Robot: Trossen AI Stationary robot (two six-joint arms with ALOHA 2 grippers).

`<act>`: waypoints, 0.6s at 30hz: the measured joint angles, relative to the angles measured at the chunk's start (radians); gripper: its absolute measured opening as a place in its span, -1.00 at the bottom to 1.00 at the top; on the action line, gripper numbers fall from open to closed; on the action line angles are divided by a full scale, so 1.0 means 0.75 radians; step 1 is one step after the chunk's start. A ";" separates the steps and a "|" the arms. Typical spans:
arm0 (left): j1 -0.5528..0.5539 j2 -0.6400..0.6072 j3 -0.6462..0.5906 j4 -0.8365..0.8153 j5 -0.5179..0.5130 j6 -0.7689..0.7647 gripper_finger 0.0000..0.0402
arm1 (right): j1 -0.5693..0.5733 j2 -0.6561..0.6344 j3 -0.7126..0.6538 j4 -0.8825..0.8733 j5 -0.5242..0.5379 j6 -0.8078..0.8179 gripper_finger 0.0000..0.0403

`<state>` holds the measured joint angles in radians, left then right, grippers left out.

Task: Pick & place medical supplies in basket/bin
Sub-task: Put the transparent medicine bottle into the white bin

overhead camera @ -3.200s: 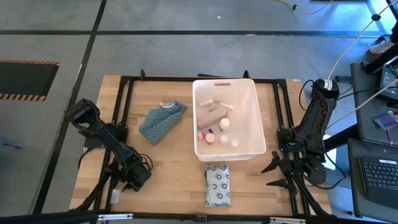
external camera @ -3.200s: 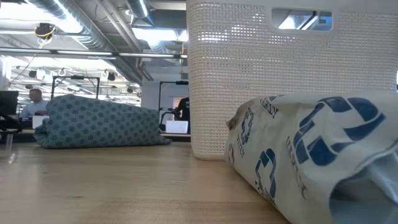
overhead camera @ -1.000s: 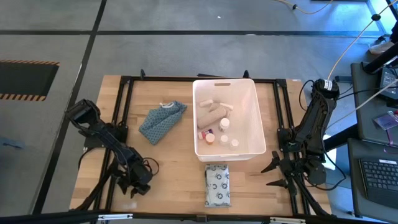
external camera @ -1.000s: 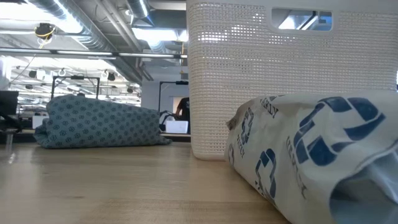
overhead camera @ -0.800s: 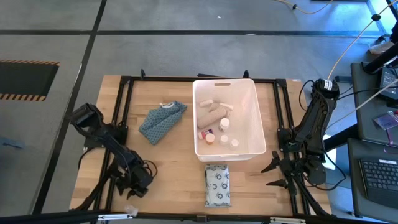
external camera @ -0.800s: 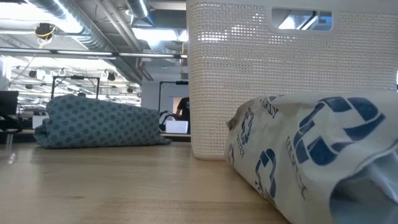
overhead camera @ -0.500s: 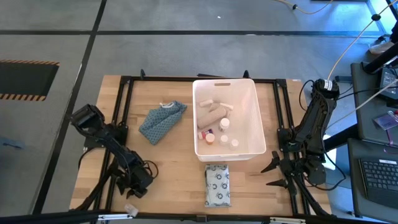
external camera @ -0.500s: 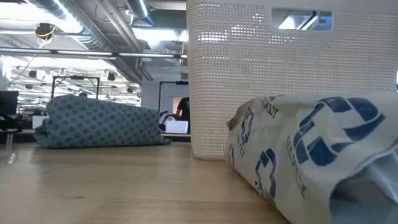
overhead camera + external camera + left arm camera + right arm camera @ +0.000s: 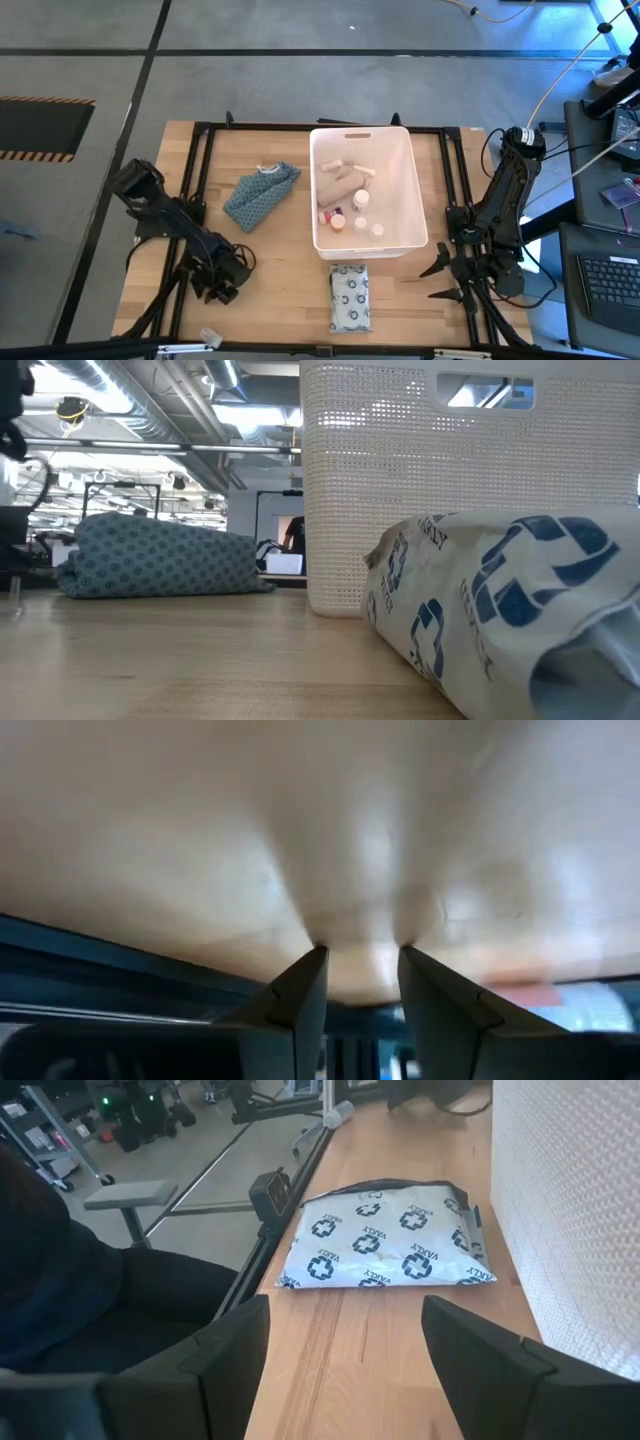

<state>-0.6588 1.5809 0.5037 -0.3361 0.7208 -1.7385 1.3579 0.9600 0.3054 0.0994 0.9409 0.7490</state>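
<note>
The left end effector was partly open and empty at the surface, near its front-left edge. The right end effector waited released beside the bin. The pack lay just in front of the bin (bottles already inside). Likely best: reopen fully, approach the pack from above, and pinch across its narrow width.

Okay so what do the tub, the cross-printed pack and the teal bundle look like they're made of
Tub: likely matte white plastic; the low view shows a fine perforated wall and a moulded handle slot.
Pack: probably soft plastic film, slightly glossy and wrinkled, printed with blue crosses.
Bundle: looks like woven cloth, matte teal, with soft folds.
</note>
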 joint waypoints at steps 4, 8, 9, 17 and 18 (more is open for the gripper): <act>0.038 -0.151 0.038 -0.171 -0.260 0.049 -0.47 | 0.000 0.000 0.000 0.000 0.000 0.001 0.31; 0.039 -0.295 0.134 -0.326 -0.761 0.183 -0.55 | 0.000 0.001 0.000 0.000 0.000 0.001 0.31; 0.031 -0.329 0.158 -0.328 -0.886 0.250 -0.58 | 0.000 0.001 0.000 -0.002 0.000 0.001 0.31; -0.030 -0.470 0.267 0.011 -1.403 1.065 -0.69 | 0.000 0.001 0.000 -0.019 0.002 0.002 0.31; -0.033 -0.471 0.267 0.084 -1.393 1.177 -0.68 | 0.000 0.001 0.000 -0.019 0.008 0.002 0.31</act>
<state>-0.6838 1.2278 0.7036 -0.2734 -0.3242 -0.8559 1.3579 0.9604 0.3054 0.0853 0.9469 0.7502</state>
